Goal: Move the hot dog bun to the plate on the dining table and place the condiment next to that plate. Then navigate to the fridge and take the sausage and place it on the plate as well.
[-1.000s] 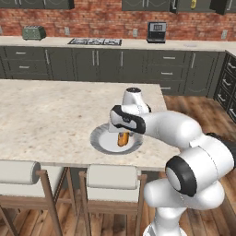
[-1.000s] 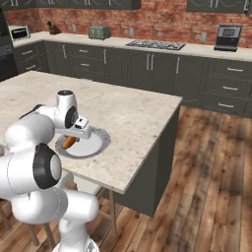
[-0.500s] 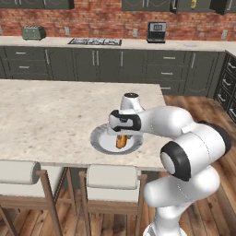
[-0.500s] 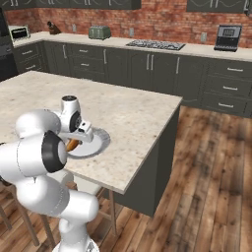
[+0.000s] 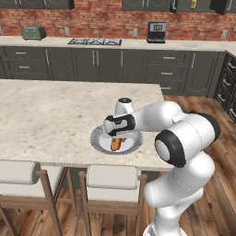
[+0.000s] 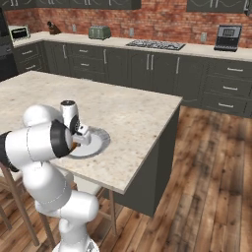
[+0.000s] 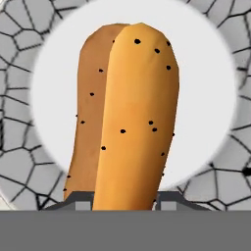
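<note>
beige dining table (image 5: 50,115) carried the plate (image 5: 99,142); above its white centre the gripper (image 5: 116,141) pinched the hot dog bun (image 7: 127,117) narrowly across its sides. bun looked soft, light, easily squashed.

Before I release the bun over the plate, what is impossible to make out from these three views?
- Whether the hot dog bun touches the plate: hand view looks straight down its length; the arm covers it in the right base view.
- Jaws' contact with the bun: cut off by the bottom edge in the hand view, hidden under the gripper in the left base view.
- Lower end of the bun in the left base view: too small to judge.
</note>
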### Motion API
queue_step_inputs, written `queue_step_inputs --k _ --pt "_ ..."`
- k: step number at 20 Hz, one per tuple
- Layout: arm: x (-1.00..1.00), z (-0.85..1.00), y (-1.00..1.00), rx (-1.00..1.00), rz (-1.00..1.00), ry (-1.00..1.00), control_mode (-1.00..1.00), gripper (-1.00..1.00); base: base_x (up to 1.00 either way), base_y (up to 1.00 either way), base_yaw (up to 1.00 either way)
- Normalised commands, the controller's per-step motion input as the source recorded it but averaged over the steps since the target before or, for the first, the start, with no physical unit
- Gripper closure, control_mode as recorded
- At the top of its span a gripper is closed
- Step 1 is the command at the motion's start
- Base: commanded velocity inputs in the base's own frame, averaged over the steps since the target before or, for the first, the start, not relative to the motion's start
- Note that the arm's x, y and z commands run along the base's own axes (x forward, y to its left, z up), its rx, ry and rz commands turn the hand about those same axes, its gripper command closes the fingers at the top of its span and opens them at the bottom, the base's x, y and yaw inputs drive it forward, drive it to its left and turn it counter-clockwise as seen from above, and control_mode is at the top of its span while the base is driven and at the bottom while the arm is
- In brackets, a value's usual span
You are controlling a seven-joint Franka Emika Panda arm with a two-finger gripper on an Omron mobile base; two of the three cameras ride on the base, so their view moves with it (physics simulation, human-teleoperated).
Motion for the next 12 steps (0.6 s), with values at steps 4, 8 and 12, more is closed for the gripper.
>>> queue_step_inputs --k 4,8,12 --pt "0.16 -0.19 0.2 0.0 -0.04 0.0 -1.0 1.0 0.0 0.0 0.0" --pt "0.06 -0.05 0.03 0.0 -0.04 0.0 -1.0 -1.0 0.0 0.0 0.0" --pt "0.0 0.0 -0.18 0.01 -0.04 0.0 -1.0 -1.0 0.0 0.0 0.0"
